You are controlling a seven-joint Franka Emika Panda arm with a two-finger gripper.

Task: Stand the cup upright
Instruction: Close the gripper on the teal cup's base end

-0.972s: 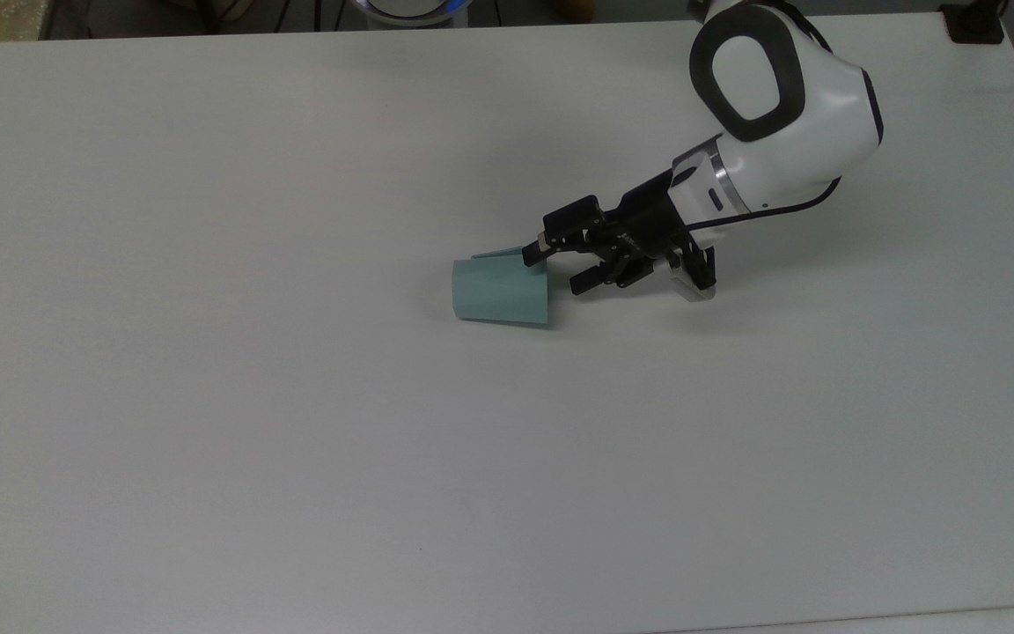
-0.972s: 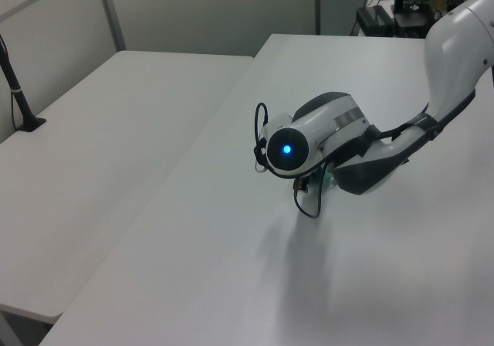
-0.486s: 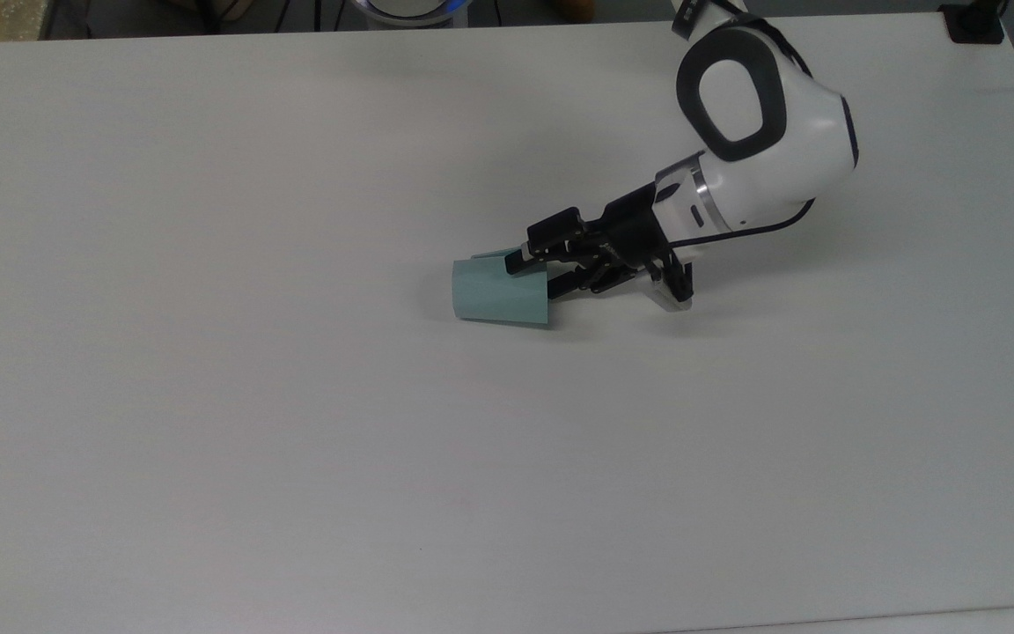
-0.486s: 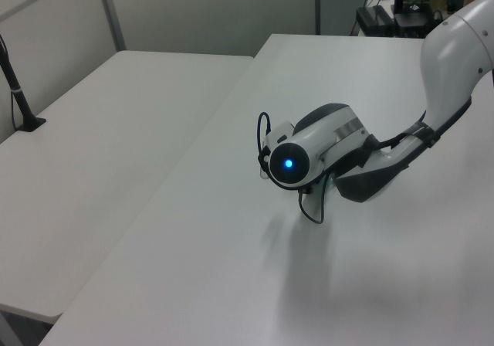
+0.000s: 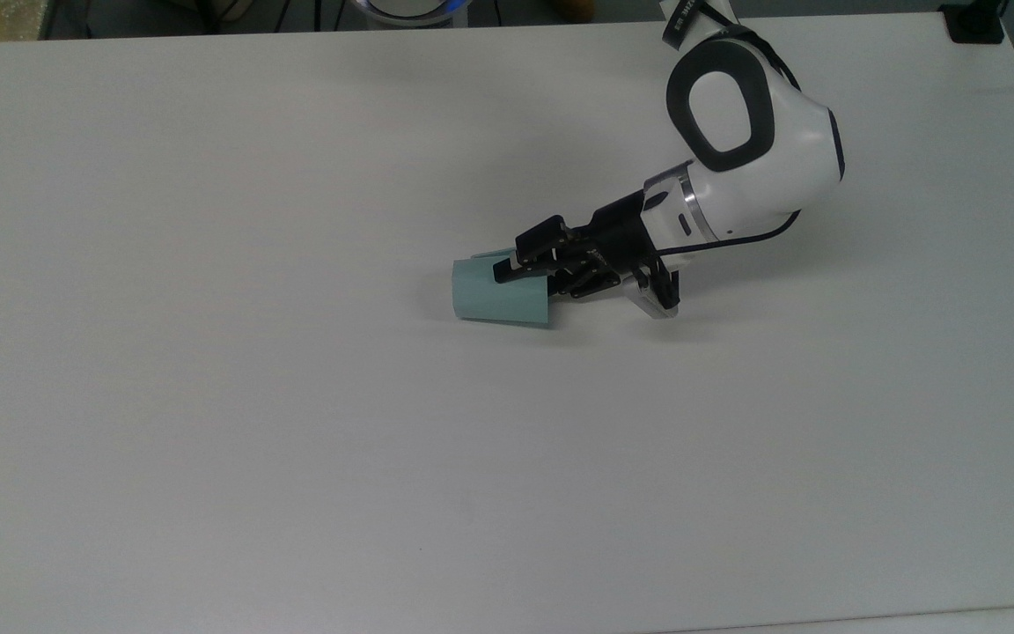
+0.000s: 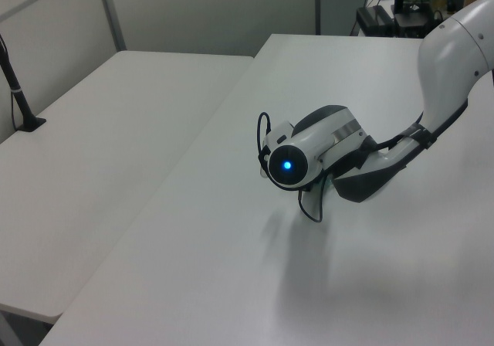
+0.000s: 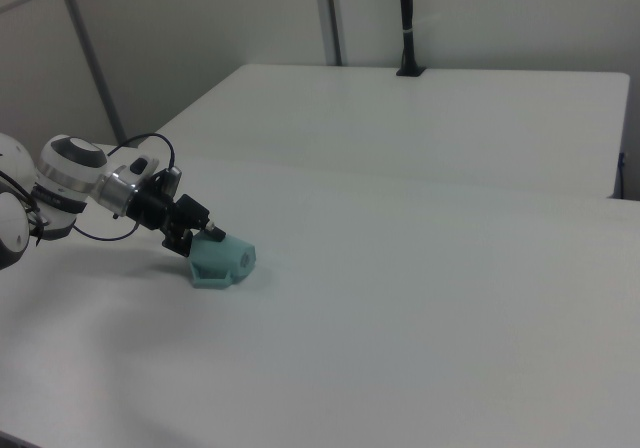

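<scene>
One cup (image 5: 498,298) (on its side), one end effector (image 5: 526,276).

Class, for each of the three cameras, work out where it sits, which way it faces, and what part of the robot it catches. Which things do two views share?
Top view: high above the white table, looking down; shows the cup lying on its side, the gripper and the wrist.
Left view: raised behind the arm, looking along it; the wrist's blue light faces the camera.
Right view: raised, opposite side, facing the cup and gripper.
Shared: top and right views both show cup and gripper.
</scene>
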